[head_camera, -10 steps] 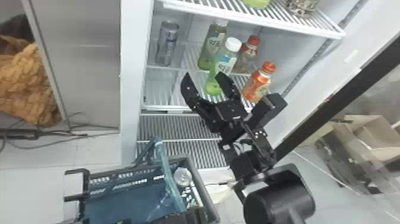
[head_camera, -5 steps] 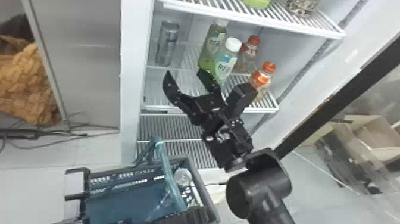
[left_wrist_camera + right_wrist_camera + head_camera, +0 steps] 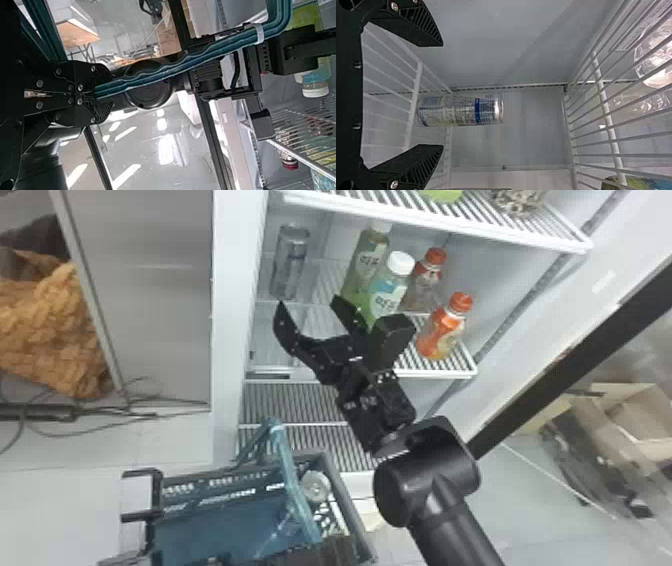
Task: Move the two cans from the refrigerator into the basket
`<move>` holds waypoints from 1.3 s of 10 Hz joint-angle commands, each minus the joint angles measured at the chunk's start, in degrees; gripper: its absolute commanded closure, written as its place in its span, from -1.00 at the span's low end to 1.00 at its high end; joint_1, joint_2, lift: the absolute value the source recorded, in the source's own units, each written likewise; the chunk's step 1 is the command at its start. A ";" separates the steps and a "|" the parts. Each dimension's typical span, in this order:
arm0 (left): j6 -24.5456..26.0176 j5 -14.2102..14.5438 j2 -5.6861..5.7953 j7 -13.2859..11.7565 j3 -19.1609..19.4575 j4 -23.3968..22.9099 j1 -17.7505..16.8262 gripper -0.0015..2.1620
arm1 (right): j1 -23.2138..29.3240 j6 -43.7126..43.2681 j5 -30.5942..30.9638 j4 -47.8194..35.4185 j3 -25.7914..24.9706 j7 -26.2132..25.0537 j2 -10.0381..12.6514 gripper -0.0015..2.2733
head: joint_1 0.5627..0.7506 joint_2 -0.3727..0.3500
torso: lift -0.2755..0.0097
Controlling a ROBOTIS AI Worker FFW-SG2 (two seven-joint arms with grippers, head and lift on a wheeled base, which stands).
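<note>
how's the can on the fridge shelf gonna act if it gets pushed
The can stands upright and looks tall and narrow, so a push near its top would probably tip it. Its smooth, shiny side may be slippery in a loose grip, and its round body would likely roll if knocked over.

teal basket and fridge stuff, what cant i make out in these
- Teal plastic basket: near part cut off by the head view's bottom edge.
- Round silvery thing inside, head view: too blurred to identify.
- White-capped front green bottle: base hidden in the head view behind the black right gripper.
- Slim silver can: fine print too small, right wrist view.
</note>
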 commanded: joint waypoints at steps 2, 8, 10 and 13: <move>-0.11 0.25 0.09 0.08 -0.20 0.16 0.00 0.12 | -2.56 -1.18 0.50 2.27 1.59 -0.86 -0.10 -0.92 | 0.41 -0.84 | -1.00; -0.11 0.48 0.09 0.08 -0.54 0.30 -0.42 0.12 | -8.32 -2.73 1.87 7.62 3.08 -4.29 -0.10 -0.95 | 0.41 -0.81 | -1.00; -0.25 0.71 0.09 0.08 -0.66 0.45 -0.42 0.12 | -9.59 -2.73 1.87 8.32 3.53 -4.81 -0.10 -0.95 | 0.41 -0.82 | -1.00; -0.39 0.94 0.09 0.08 -0.89 0.73 -0.70 0.12 | -12.40 -2.73 0.84 11.13 4.90 -5.78 -0.10 -0.95 | 0.41 -0.81 | -1.00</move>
